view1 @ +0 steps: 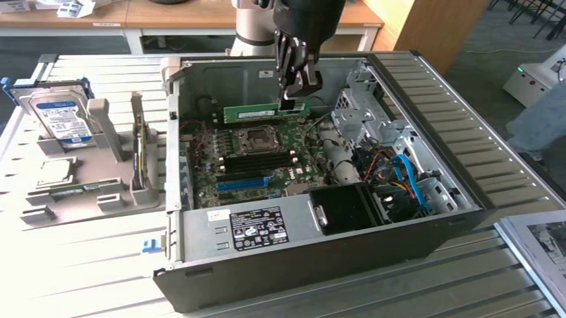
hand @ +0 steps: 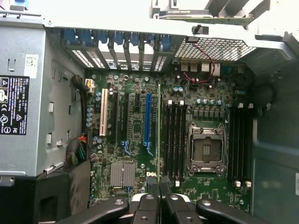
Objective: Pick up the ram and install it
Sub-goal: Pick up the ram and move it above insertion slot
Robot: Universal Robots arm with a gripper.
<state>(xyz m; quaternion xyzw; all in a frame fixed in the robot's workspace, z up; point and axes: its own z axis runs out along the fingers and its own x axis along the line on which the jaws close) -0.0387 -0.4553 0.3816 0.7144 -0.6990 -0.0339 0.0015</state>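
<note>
The tool [view1: 293, 100], clamped shut on one end of the ram [view1: 264, 112], holds the green stick level above the motherboard [view1: 232, 173] inside the open case [view1: 309, 268] on the worktop [view1: 79, 265], where a black label [view1: 256, 228] carries white print too small to read.

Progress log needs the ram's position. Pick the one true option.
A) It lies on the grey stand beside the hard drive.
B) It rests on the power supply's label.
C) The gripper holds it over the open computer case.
C: the gripper is shut on the ram's top edge, holding the stick over the motherboard inside the open computer case.
</note>
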